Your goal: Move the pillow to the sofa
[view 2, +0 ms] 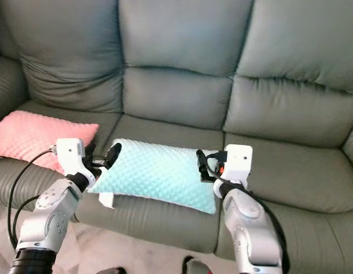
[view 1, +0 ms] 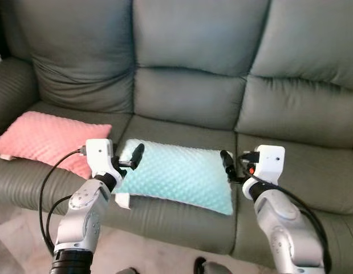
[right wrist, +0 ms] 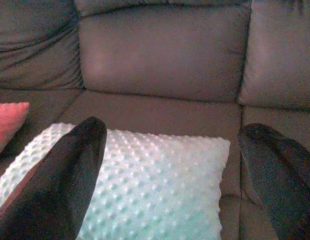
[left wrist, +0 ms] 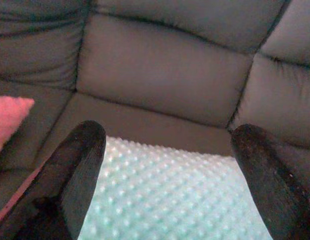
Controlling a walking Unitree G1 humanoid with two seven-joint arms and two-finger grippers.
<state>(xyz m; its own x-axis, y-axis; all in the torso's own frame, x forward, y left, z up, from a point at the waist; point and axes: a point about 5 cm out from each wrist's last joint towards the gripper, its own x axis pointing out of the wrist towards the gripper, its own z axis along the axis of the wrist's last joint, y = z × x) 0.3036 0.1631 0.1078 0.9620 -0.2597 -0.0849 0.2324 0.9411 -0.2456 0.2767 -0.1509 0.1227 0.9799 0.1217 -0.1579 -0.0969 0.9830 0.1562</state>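
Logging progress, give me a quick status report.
Left gripper and right gripper open, flanking mint pillow. Pillow lies on sofa. Pink pillow alongside.

Silver arms, white wrists, black cables, black fingers [view 1: 137, 154].

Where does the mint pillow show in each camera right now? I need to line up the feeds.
Left eye view: mint pillow lies on the middle seat, between the left gripper and the right gripper.
Right eye view: lower centre, on the same seat.
Left wrist view: along the bottom, between the two black fingers.
Right wrist view: lower middle.
Shared landmark: the pink pillow on the seat to its left.
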